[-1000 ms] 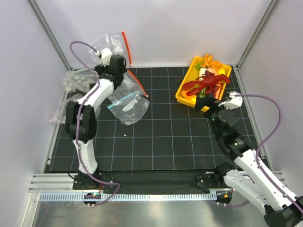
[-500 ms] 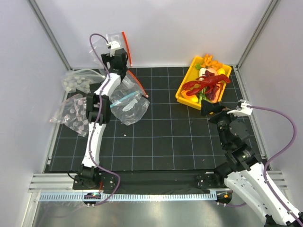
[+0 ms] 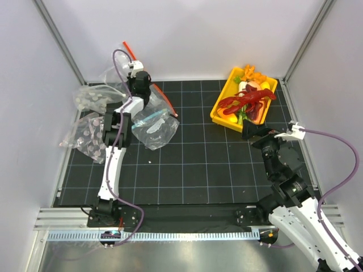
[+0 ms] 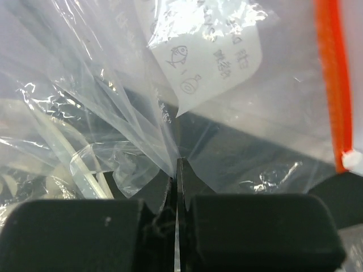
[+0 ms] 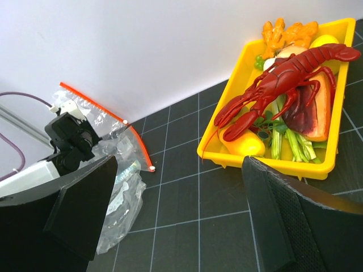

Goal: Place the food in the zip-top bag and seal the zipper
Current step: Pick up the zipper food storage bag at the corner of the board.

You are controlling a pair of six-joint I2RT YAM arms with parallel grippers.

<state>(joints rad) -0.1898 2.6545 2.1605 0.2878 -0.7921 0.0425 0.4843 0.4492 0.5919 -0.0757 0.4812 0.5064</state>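
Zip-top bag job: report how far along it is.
Done: nothing packed; the lobster lies in the yellow tray. In hand: the left gripper is shut on the film of the zip-top bag; the right gripper is open, facing the tray. Left: load the food, seal the zipper.

The left arm reaches long from its base at the near edge of the table to the far left corner, wrist raised. Its left claw (image 4: 177, 170) is closed tight, fingertips pinching a fold of the zip-top bag (image 4: 210, 62). The right arm is bent at the elbow and angled forward, and its right claw (image 3: 255, 131) is spread wide, holding nothing.
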